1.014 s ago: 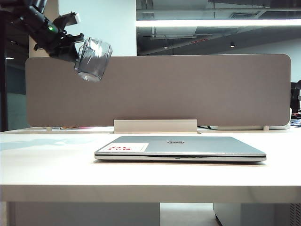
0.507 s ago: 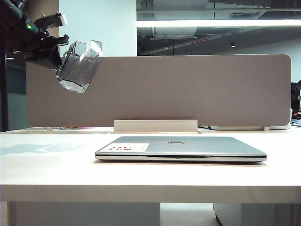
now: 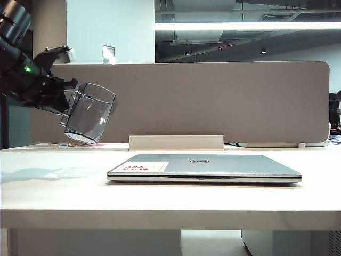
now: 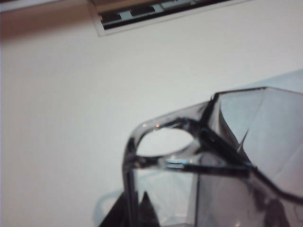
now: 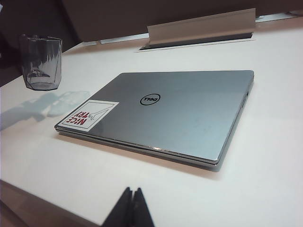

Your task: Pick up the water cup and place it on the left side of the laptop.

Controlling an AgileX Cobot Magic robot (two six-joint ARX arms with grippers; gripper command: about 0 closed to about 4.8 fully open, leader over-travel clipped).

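Lower now than a second ago, water cup (image 3: 88, 113) has come down from above the grey partition's top edge to just over the table (image 3: 48, 186), left of the laptop (image 3: 205, 166), and swung further left. Cup is tilted, base down-left, not touching the table; faint shadow under it. Left gripper (image 3: 68, 98) grasps it at the handle side, fingers clenched on the cup, arm coming in from upper left with a green light on. In the left wrist view cup handle loop and faceted rim (image 4: 213, 156) fill the near field, dark fingertips (image 4: 125, 213) visible through the glass, pale table below. Laptop lies closed and flat mid-table, round logo on lid, white sticker with red print (image 3: 145, 167) at its left corner; unchanged. Right gripper (image 5: 129, 208) sits back at the near edge, fingers pressed together, holding nothing, well apart from the laptop. Grey partition (image 3: 213, 101) stands behind, white bracket (image 3: 176, 143) at its foot.
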